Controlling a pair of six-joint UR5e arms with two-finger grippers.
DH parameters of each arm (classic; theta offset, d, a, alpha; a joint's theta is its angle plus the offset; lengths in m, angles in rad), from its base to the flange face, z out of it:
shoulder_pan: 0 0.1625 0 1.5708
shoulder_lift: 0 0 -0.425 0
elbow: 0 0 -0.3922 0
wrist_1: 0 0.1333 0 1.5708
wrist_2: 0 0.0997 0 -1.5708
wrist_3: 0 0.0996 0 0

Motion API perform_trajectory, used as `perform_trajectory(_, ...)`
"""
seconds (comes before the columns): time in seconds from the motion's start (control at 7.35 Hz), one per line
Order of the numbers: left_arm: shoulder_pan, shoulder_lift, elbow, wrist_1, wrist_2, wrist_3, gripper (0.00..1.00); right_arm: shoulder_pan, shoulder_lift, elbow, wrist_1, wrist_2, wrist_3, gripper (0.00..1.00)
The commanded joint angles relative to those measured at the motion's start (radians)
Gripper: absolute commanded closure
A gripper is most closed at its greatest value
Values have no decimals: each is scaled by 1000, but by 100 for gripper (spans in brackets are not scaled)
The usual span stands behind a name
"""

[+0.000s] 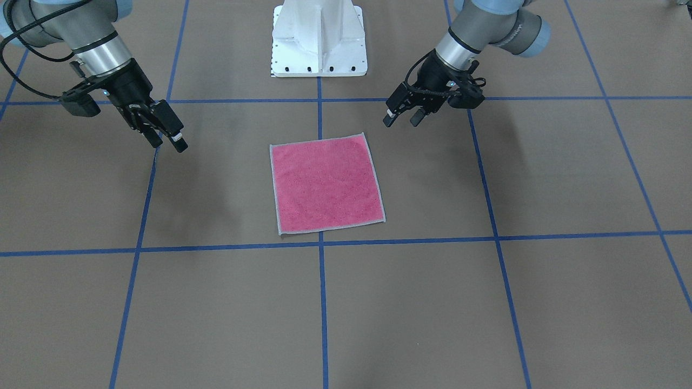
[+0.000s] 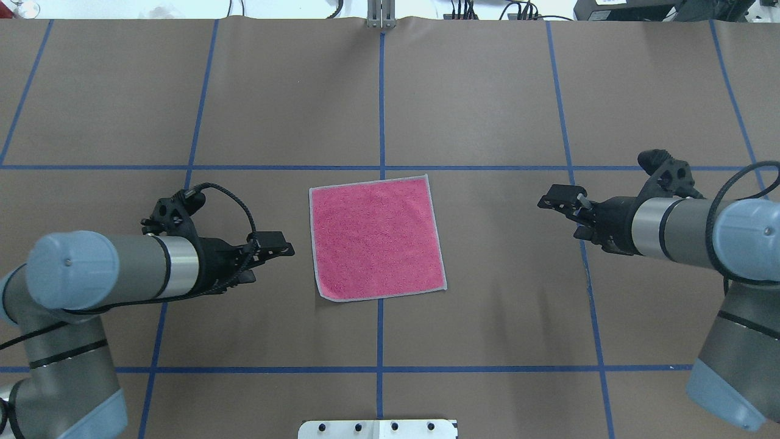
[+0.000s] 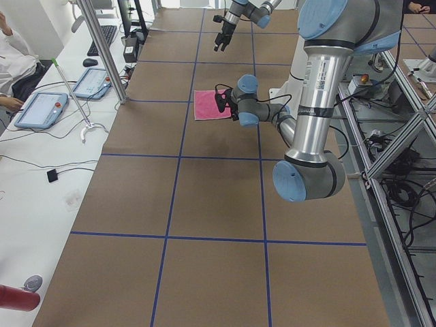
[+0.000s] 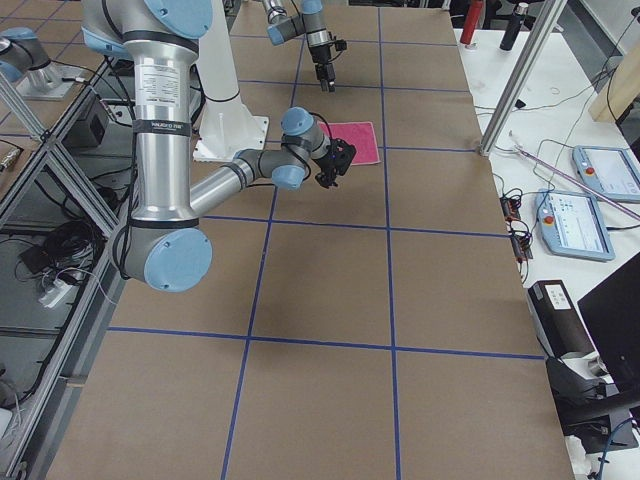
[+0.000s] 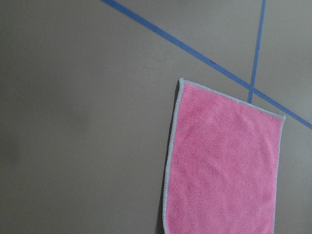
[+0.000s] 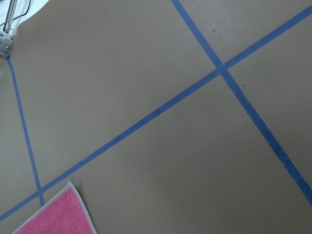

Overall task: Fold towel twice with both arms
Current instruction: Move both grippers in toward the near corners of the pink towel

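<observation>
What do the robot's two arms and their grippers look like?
The left arm and the right arm are round grey metal tubes with light blue joint caps and a shiny silver band at the wrist. A black cable loops by each wrist. The left gripper and the right gripper are black and two-fingered.

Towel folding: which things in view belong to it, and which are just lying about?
Job: pink square terry towel with grey edging; left black two-finger pincer; right black two-finger pincer.
Lying about: white metal pedestal base; blue-framed tablet on the side bench.
</observation>
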Motion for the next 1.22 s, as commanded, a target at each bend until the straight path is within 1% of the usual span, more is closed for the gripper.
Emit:
perform_trajectory(0.0, 79, -127, 66, 109, 102, -179, 3, -91, 15, 2, -1, -109, 104, 5)
perform_trajectory(0.14, 94, -148, 100, 110, 130, -189, 3, -108, 16, 2, 1, -132, 112, 5)
perform_trajectory(0.27, 96, -156, 132, 110, 130, -189, 5, -110, 28, 1, 1, -132, 112, 4)
perform_trajectory(0.54, 108, -161, 142, 112, 133, -189, 22, -113, 36, 1, 1, -132, 112, 4)
perform_trajectory(0.68, 110, -161, 142, 112, 132, -188, 37, -116, 39, 1, 1, -134, 112, 4)
perform_trajectory(0.95, 133, -161, 142, 112, 132, -188, 42, -117, 52, -2, 1, -134, 112, 4)
perform_trajectory(1.09, 136, -161, 140, 112, 132, -188, 48, -119, 52, -1, 1, -134, 112, 4)
